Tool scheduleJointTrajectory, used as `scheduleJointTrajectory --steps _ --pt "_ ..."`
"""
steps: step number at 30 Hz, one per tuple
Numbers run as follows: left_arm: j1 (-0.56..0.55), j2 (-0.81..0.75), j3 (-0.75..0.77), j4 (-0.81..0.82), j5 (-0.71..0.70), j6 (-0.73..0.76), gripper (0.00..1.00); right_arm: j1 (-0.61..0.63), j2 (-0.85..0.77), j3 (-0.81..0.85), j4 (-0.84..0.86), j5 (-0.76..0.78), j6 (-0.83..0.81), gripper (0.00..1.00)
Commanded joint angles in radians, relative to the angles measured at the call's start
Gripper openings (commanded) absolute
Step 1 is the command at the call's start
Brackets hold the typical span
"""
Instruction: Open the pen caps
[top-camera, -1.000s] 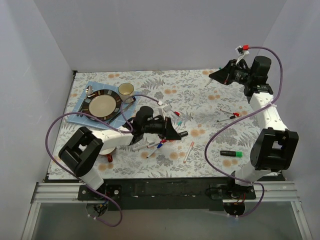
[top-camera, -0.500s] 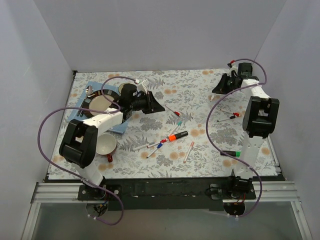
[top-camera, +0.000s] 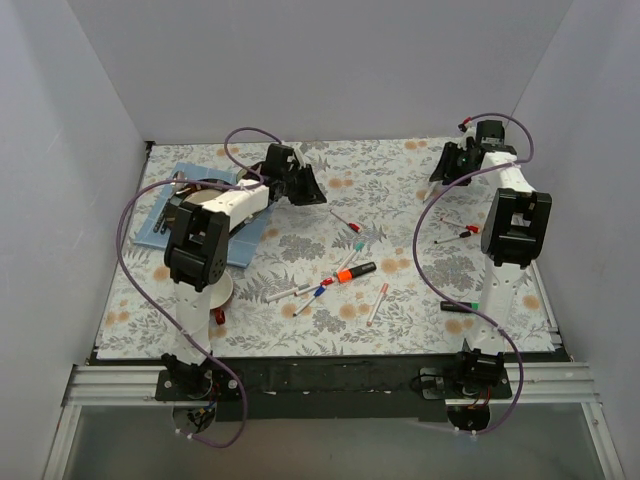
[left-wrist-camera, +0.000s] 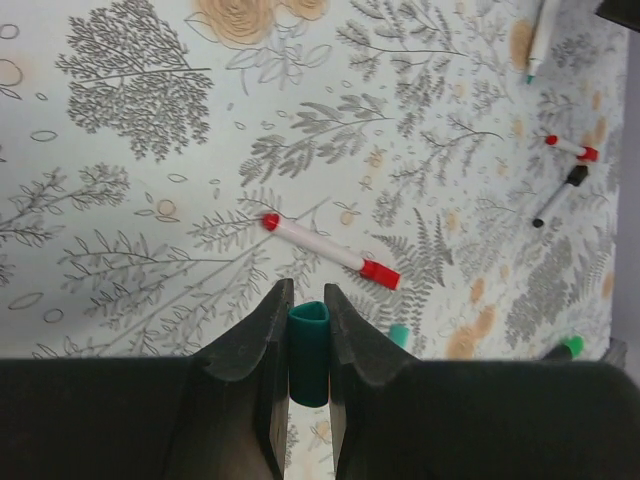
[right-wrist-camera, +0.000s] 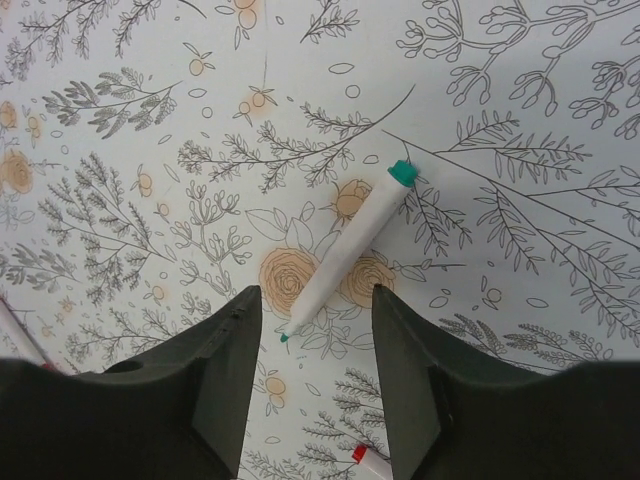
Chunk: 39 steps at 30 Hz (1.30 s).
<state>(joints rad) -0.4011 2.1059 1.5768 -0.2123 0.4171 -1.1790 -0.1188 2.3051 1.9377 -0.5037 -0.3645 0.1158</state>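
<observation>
My left gripper (left-wrist-camera: 307, 293) is clamped on a teal cap (left-wrist-camera: 308, 350), which stands upright between the two fingers (left-wrist-camera: 262, 340) above the table (top-camera: 400, 200), off any pen. My right gripper (right-wrist-camera: 318, 292) has its jaws apart with nothing between them. It hangs over a white pen (right-wrist-camera: 345, 250) that lies flat with its nib bare, so I judge that one is done.

More caps wait below. A red cap (left-wrist-camera: 380, 272) sits on a thin pen (left-wrist-camera: 320, 245) just ahead of my left fingers. An orange cap (top-camera: 345, 275) is on a black marker (top-camera: 362, 269) mid-table, and a green cap (top-camera: 478, 308) is on a second marker (top-camera: 458, 306) near the right arm's base.

I expect these caps to be very light, stiff, smooth plastic, so they may squirt out of a pinch set near a rounded end. I would take each one square across its middle. The other gripper should hold the barrel close to the joint, and the pull should run straight along the pen. The thin barrels may flex if held far from the cap. The fit is likely a friction snap that lets go suddenly, so I would squeeze firmly without crushing. The marker caps look thicker and call for wider jaws.
</observation>
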Motion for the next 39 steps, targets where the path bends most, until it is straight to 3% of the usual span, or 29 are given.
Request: scheduleJointTrajectory --steps 1,8,12,16,24,27,35,39 --pt "0.007 0.075 0.145 -0.133 -0.095 0.067 0.0 -0.016 -0.006 0.041 -0.016 0.033 -0.03 0.56" --pt "0.007 0.179 0.287 -0.208 -0.175 0.111 0.0 -0.018 -0.133 -0.061 -0.003 -0.065 -0.093 0.59" --pt "0.005 0.238 0.362 -0.245 -0.218 0.122 0.01 -0.009 -0.313 -0.286 0.063 -0.174 -0.14 0.6" --pt "0.005 0.299 0.462 -0.285 -0.279 0.13 0.09 0.001 -0.47 -0.484 0.139 -0.223 -0.16 0.6" --pt "0.005 0.402 0.632 -0.369 -0.461 0.173 0.2 0.002 -0.641 -0.674 0.169 -0.333 -0.16 0.61" --pt "-0.002 0.431 0.666 -0.397 -0.527 0.212 0.31 0.002 -0.69 -0.718 0.177 -0.358 -0.159 0.62" --pt "-0.007 0.387 0.647 -0.397 -0.529 0.231 0.36 0.004 -0.78 -0.792 0.182 -0.361 -0.211 0.63" --pt "-0.007 0.246 0.609 -0.363 -0.474 0.236 0.44 0.004 -0.852 -0.825 0.174 -0.372 -0.343 0.64"
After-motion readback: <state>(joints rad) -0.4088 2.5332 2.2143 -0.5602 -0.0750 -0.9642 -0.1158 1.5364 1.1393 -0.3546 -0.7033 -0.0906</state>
